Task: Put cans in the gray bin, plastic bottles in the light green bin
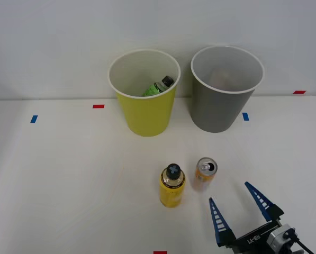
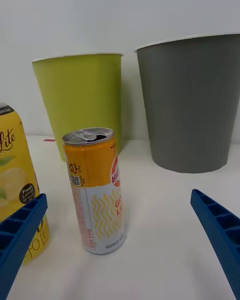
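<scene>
the right gripper (image 1: 236, 191) hangs spread wide just short of the upright can (image 1: 205, 173) — the yellow bottle (image 1: 172, 186) stands right beside the can, so a finger could clip it and topple either.

On the table (image 1: 68, 180) the light green bin (image 1: 146, 114) stands left of the gray bin (image 1: 221, 106), a bottle (image 1: 159, 87) lies inside the former, and nearer the robot the can (image 1: 205, 174) stands upright just right of another upright bottle (image 1: 172, 186), with the right gripper (image 1: 236, 203) before them.
</scene>
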Tool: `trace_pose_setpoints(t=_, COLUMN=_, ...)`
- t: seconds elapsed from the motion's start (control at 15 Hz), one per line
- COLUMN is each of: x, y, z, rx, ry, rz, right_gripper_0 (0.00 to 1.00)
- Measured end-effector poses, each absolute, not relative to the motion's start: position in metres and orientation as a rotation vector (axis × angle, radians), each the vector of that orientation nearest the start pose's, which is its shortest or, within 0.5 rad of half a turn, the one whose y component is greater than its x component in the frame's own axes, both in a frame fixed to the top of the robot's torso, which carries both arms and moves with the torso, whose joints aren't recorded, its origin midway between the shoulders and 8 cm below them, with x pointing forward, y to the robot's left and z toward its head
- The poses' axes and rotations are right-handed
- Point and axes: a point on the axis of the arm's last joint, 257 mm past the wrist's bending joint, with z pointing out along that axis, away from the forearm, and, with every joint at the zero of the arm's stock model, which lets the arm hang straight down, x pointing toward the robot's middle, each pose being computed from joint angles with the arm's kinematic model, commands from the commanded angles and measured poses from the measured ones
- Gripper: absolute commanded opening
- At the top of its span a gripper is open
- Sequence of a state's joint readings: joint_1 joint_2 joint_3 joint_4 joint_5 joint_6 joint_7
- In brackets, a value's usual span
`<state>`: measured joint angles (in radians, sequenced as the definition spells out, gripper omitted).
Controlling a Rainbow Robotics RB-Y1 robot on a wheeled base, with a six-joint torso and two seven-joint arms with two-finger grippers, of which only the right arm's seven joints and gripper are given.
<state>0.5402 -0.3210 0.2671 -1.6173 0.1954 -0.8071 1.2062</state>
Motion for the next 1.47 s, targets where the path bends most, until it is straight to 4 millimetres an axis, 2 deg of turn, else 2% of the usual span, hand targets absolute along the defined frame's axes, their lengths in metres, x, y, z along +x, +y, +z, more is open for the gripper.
trace_pose_setpoints(t=0.33, x=0.346, y=-0.164, z=-0.265, rx=-0.297, ry=1.358, rz=0.34, right_gripper_0=1.0)
trace_pose_setpoints(t=0.73, x=0.367, y=-0.145, z=-0.268, rx=-0.306, ry=1.387, rz=0.339, right_gripper_0=1.0)
trace_pose_setpoints(t=1.13, x=0.396, y=-0.121, z=-0.261, rx=-0.298, ry=1.407, rz=0.376, right_gripper_0=1.0)
trace_pose_setpoints(t=1.47, x=0.407, y=-0.111, z=-0.259, rx=-0.35, ry=1.407, rz=0.351, right_gripper_0=1.0)
